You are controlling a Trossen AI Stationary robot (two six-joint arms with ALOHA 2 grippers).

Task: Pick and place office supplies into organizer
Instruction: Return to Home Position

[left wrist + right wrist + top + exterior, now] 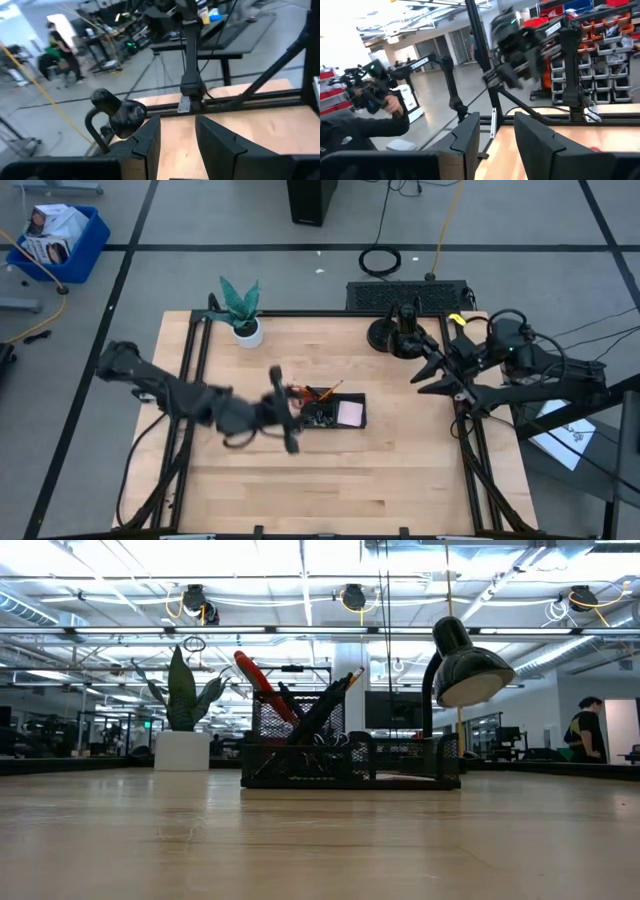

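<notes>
We see the left jaws spread, with nothing between their fingers (149, 137), which hang over bare counter (350, 490). From above they sit just beside the left end of the organizer (330, 424), at the tip of the left arm (170, 392), which reaches in from the counter's left edge. They do not touch it.

The right jaws are spread and empty too, their fingers (467, 140) apart. The right arm (520, 360) holds them by the counter's right edge, near the black lamp (395, 332) and well apart from the organizer.

The organizer stands near the middle of the counter. Its left compartments hold the red-handled scissors (255, 680) and the pens and pencils (325, 705), all standing on end and leaning. The pink sticky-note pad (350, 413) lies flat in its right compartment.

Beyond it, toward the far left corner, we find a green plant (240, 305) in a white pot. A person (585, 730) stands far off in the room.
</notes>
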